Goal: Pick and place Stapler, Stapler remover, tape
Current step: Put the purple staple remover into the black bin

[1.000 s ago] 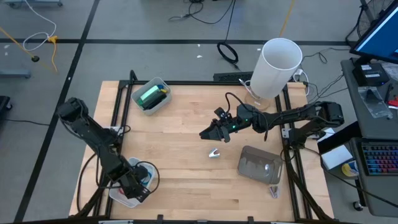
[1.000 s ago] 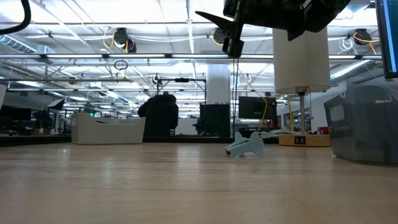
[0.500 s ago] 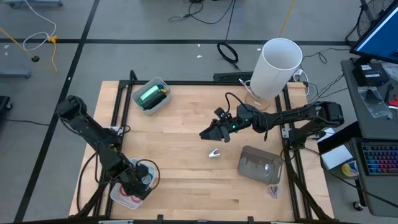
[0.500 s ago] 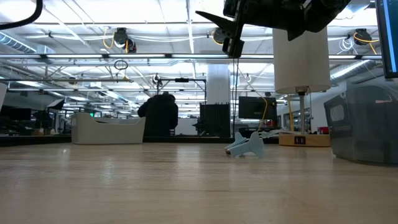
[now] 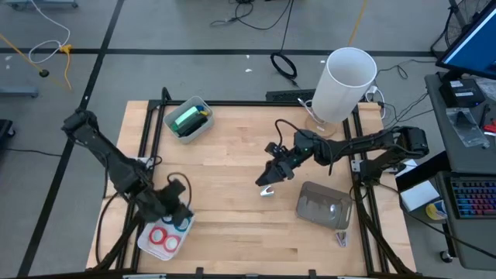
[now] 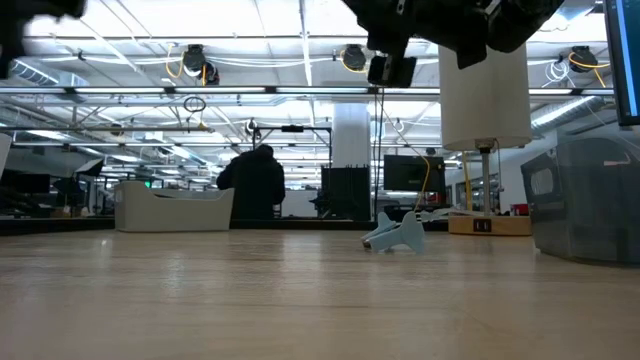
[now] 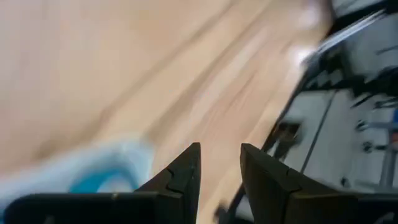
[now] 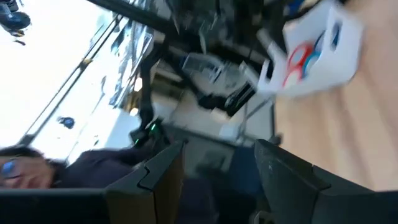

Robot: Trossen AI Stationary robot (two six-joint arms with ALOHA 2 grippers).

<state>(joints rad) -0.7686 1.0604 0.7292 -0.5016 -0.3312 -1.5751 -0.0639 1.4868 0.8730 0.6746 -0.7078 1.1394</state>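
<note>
The tape rolls, red (image 5: 161,238) and blue (image 5: 181,225), lie in a white tray (image 5: 149,243) at the table's near left corner; the right wrist view shows that tray (image 8: 314,46) far off. My left gripper (image 5: 177,206) (image 7: 217,167) hovers open just above the tray's far side. The small pale staple remover (image 5: 267,191) (image 6: 397,235) rests on the wood near the table's middle. My right gripper (image 5: 266,180) (image 8: 217,163) is open well above it and on its far side. The green stapler (image 5: 188,118) lies in a grey tray (image 5: 175,129) at the far left.
A grey lidded box (image 5: 324,205) sits right of the staple remover. A tall white cylinder (image 5: 346,81) stands at the far right edge. A person (image 6: 252,185) shows in the room behind. Bare wood lies between the two arms.
My left gripper has risen out of the white tray and drawn toward the far side and the right, uncovering the red and blue rolls. My right gripper has moved toward the near edge and toward the staple remover.
</note>
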